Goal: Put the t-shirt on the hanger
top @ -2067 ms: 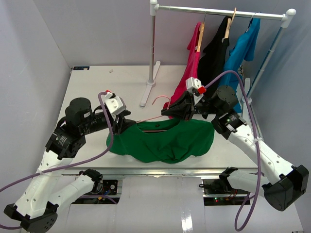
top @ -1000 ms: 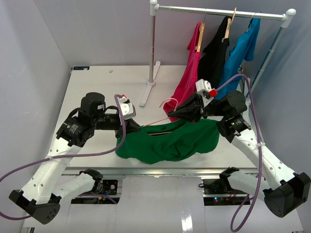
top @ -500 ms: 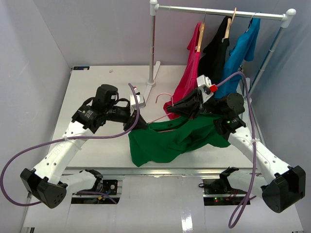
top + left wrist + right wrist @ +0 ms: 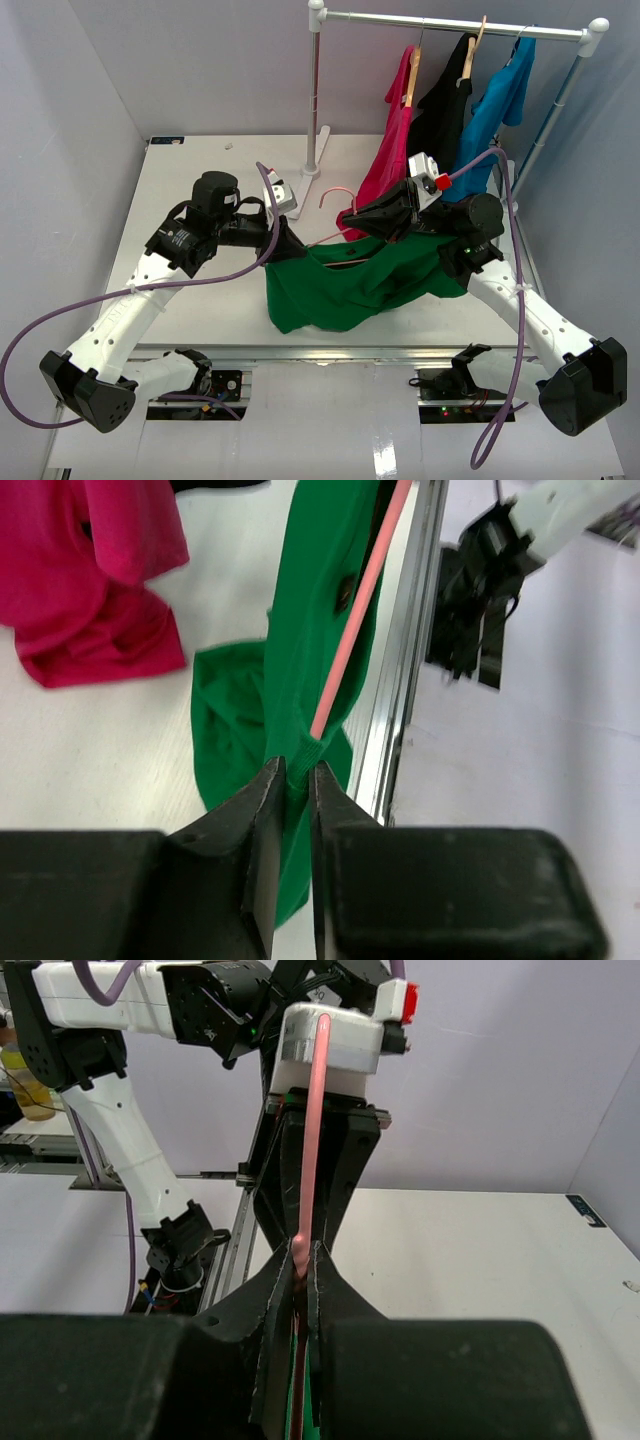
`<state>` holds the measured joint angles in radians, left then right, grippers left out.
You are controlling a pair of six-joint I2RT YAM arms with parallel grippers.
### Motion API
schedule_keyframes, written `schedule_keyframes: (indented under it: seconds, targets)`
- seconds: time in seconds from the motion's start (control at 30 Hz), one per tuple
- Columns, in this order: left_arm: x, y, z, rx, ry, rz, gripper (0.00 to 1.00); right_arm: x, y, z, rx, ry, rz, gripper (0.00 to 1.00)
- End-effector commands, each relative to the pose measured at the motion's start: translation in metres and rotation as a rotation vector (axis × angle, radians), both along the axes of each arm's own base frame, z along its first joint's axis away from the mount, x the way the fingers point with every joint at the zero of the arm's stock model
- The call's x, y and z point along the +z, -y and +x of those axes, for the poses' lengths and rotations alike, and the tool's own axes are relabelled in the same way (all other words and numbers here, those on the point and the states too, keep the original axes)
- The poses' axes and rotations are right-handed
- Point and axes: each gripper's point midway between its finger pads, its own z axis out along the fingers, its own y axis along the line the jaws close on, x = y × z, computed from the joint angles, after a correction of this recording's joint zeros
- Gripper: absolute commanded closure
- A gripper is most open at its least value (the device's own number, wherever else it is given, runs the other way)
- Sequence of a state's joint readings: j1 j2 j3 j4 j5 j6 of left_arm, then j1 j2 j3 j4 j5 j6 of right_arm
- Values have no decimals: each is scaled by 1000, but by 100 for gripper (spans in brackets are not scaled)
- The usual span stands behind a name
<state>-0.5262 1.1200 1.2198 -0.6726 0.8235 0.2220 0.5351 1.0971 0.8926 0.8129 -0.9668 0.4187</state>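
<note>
The bright green t-shirt (image 4: 345,285) hangs lifted between both arms above the table's near edge, its lower part drooping. The pale pink wire hanger (image 4: 338,196) runs through the collar, its hook sticking up beside the right gripper. My left gripper (image 4: 287,247) is shut on the shirt's ribbed collar edge (image 4: 300,765), with the pink wire (image 4: 355,610) running away from the fingers. My right gripper (image 4: 352,226) is shut on the hanger wire (image 4: 312,1130) near its neck, with green cloth under the fingers. Both grippers face each other closely.
A clothes rack (image 4: 455,22) stands at the back right with magenta-red (image 4: 385,165), black (image 4: 445,100) and turquoise-blue (image 4: 495,110) shirts hanging. Its upright pole (image 4: 314,95) and base stand mid-back. The red shirt's hem (image 4: 95,630) lies close behind the green one. The table's metal front rail (image 4: 340,352) runs below.
The right gripper rose slightly, the left one sank, and both moved right. The left gripper swung in toward the right one. In the last half second the shirt rose slightly.
</note>
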Motion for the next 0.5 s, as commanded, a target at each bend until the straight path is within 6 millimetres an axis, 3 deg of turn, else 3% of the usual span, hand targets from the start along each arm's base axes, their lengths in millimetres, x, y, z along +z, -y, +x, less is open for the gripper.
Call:
schedule_keyframes:
  seconds: [0.0, 0.17, 0.33, 0.47]
  targets:
    - [57, 21, -16, -120, 65, -217, 75, 0, -9, -10, 39, 19, 23, 92]
    - [51, 24, -25, -180, 21, -228, 73, 2, -9, -10, 34, 23, 51, 92]
    - [48, 22, -34, -221, 26, -233, 97, 5, -8, -10, 25, 28, 72, 92]
    - [46, 21, -32, -203, 38, -227, 100, 5, -7, -14, 39, 29, 101, 92]
